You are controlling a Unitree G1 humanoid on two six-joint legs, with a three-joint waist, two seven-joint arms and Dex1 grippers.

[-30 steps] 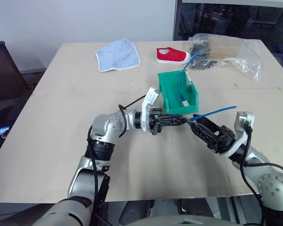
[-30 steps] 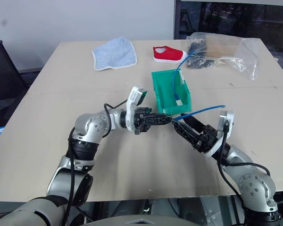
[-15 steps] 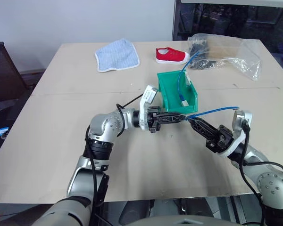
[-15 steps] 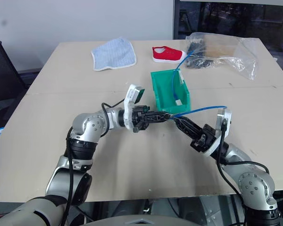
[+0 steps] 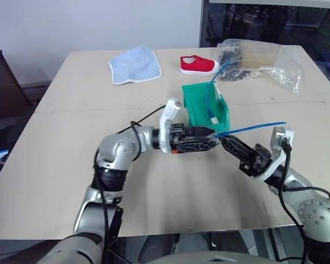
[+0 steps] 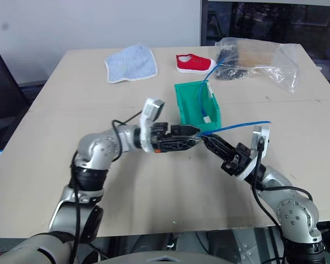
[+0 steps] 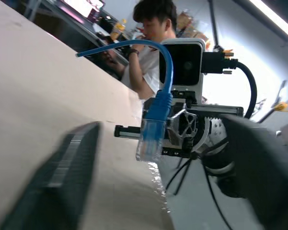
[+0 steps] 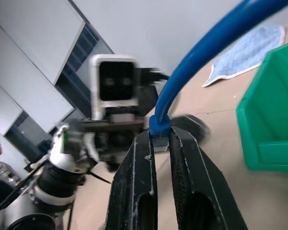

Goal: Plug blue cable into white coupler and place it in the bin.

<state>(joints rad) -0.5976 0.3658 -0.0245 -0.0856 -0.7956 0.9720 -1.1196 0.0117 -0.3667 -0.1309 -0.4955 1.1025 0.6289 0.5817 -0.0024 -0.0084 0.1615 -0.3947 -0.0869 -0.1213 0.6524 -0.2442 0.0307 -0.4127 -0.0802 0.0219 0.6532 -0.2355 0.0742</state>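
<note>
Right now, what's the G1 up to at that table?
It is working a blue cable in front of the green bin, which already has another blue cable in it. The right gripper has its jaws shut on the cable's plug end, the rest of the cable arcing away over the table. The left gripper faces it tip to tip with jaws open and nothing visibly in them. I can't make out a white coupler, so the plugging step can't be judged.

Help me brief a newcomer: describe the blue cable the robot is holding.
Start at the green bin mid-table. Just in front of it, the right gripper pinches the blue cable by its plug. Unlike the other blue cable hanging into the bin, it arcs freely through the air.
</note>
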